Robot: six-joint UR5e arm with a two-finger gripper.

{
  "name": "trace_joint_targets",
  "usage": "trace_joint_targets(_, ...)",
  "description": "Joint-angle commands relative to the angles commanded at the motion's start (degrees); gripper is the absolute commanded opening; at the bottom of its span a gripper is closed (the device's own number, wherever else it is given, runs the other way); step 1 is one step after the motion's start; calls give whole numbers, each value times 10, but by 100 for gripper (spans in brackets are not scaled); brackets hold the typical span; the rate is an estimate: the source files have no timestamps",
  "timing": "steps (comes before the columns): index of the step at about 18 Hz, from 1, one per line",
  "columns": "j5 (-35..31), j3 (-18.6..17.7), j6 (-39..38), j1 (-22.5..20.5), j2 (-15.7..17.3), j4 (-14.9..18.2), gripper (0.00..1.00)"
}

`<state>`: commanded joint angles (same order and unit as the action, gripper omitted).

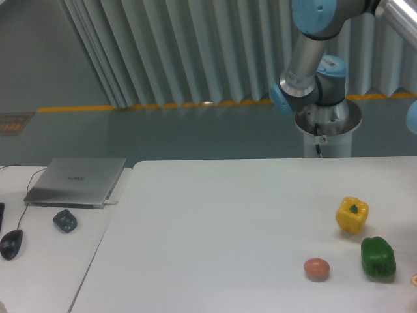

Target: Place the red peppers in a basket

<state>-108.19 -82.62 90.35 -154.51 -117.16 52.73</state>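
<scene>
The red peppers are out of view, and no basket shows either. Only the arm's upper joints (306, 78) with blue caps appear at the top right, above its pedestal (327, 124) behind the table. The gripper itself lies beyond the frame's right edge, so its state is hidden.
On the white table (215, 235) at the right sit a yellow bell pepper (352, 214), a green bell pepper (378, 257) and a small orange-pink fruit (316, 268). On the left desk lie a closed laptop (77, 180), a dark small object (64, 220) and a mouse (10, 243).
</scene>
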Motion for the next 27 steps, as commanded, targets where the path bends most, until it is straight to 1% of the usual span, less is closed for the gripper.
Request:
trace_joint_targets(8,-1,-5,-4,2,2,0,100)
trace_joint_targets(12,1,-9,-5,5,2,1,100)
trace_joint_targets(16,4,-11,-27,18,2,0,100)
trace_joint_targets(19,4,-11,-71,39,-1,-1,100)
trace_joint_targets(21,4,-11,-75,46,2,0,100)
trace_joint_targets(24,28,-11,-102,56,5,2,100)
trace_joint_targets(27,78,-12,-130,67,22,10,100)
